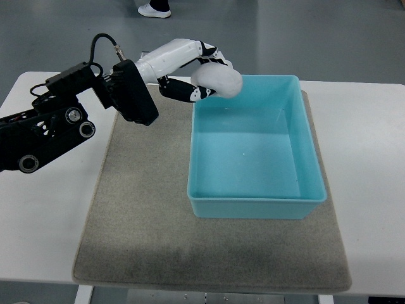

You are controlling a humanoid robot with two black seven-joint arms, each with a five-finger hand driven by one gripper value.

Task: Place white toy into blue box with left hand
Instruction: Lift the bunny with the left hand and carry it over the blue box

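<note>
My left hand [201,75] reaches in from the left edge, its white fingers curled around a white toy [218,81]. The toy is a rounded white lump held above the far left corner of the blue box [196,158]. The box is a light blue rectangular tub standing open on the mat, and its inside shows nothing in it. The hand hides part of the toy. My right hand does not show.
The box stands on a grey-brown mat [139,215] that covers the middle of a white table [373,190]. The black forearm [57,126] lies over the table's left side. A person's white shoe [154,9] shows on the floor at the top.
</note>
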